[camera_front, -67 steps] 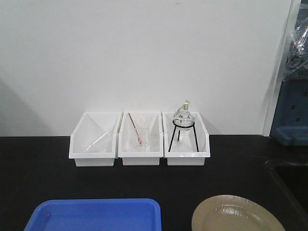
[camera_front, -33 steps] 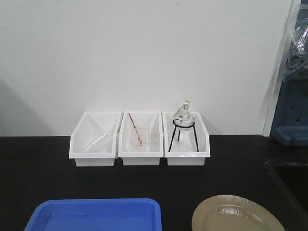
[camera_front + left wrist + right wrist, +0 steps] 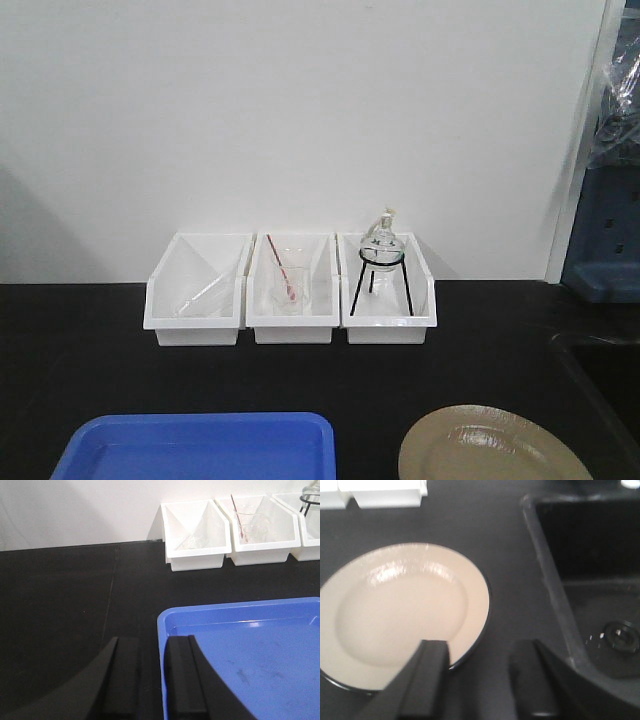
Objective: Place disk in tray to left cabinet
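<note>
Right gripper (image 3: 477, 649), jaws spread, hovers above and beside the disk (image 3: 400, 605) rim, with the plate lying ahead-left of it.

A laboratory is indicated: glassware is kept in white bins (image 3: 292, 325) on a black counter (image 3: 90, 360), a round flask (image 3: 381, 247) is held on a wire tripod (image 3: 355, 290), and a sink (image 3: 555, 595) is set alongside
</note>
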You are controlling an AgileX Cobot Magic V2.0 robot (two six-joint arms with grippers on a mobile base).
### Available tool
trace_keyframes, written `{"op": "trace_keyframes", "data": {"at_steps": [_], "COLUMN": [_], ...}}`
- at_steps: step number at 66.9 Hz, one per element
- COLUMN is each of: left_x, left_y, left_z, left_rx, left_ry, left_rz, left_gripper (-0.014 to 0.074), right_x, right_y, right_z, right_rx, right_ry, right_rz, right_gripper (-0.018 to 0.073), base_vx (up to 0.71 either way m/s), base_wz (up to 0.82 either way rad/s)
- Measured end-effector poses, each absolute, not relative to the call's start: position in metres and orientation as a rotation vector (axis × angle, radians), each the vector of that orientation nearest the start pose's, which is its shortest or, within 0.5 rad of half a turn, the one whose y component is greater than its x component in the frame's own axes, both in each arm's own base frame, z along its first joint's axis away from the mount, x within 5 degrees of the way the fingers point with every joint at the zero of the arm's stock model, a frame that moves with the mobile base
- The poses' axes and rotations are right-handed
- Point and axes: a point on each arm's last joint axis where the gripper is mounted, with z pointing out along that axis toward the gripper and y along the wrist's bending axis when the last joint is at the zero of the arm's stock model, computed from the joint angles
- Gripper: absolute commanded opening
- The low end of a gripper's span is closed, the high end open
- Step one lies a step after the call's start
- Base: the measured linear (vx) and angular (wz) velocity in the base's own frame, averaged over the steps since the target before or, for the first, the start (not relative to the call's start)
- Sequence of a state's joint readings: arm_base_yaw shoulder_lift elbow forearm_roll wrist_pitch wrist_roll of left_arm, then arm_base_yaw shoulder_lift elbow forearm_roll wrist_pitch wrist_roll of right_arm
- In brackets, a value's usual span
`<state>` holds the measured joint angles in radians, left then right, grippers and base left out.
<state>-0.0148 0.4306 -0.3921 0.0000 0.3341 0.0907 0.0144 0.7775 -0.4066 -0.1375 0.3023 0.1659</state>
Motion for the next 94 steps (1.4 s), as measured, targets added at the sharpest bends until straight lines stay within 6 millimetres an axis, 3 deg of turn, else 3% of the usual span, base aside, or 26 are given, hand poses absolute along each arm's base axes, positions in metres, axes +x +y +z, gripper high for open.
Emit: {"op": "trace_keyframes", "data": {"at_steps": [21, 30, 48, 76, 84, 94], "left_x": [0.096, 0.096, 0.096, 0.096, 0.096, 0.096], "left_y": [-0.001, -0.001, -0.001, -0.001, -0.001, -0.001], "left_z": [0.284, 0.284, 0.284, 0.284, 0.284, 0.284], "left_rx": [0.098, 0.098, 0.098, 0.098, 0.098, 0.098], "left_ry": [1.854, 1.854, 1.854, 1.854, 1.854, 1.854], "left_rz": [0.053, 0.053, 0.053, 0.053, 0.053, 0.053], "left_gripper": [0.0325, 0.0325, 0.0325, 0.0325, 0.0325, 0.0325], "right_x": [0.161, 0.178, 0.223, 0.265, 0.275, 0.284], "right_y": [0.005, 0.006, 0.007, 0.006, 0.006, 0.006], "right_z": [0.209, 0.201, 0.185, 0.154, 0.151, 0.147], "right_rx": [0.615, 0.723, 0.808, 0.850, 0.853, 0.864], "right_ry": [2.449, 2.443, 2.416, 2.458, 2.462, 2.459], "right_rz": [0.260, 0.294, 0.321, 0.292, 0.290, 0.292], "right_gripper": [0.0446, 0.0446, 0.0446, 0.0432, 0.0384, 0.0248], "base_vx": [0.00, 0.00, 0.00, 0.00, 0.00, 0.00], "base_wz": [0.00, 0.00, 0.00, 0.00, 0.00, 0.00]}}
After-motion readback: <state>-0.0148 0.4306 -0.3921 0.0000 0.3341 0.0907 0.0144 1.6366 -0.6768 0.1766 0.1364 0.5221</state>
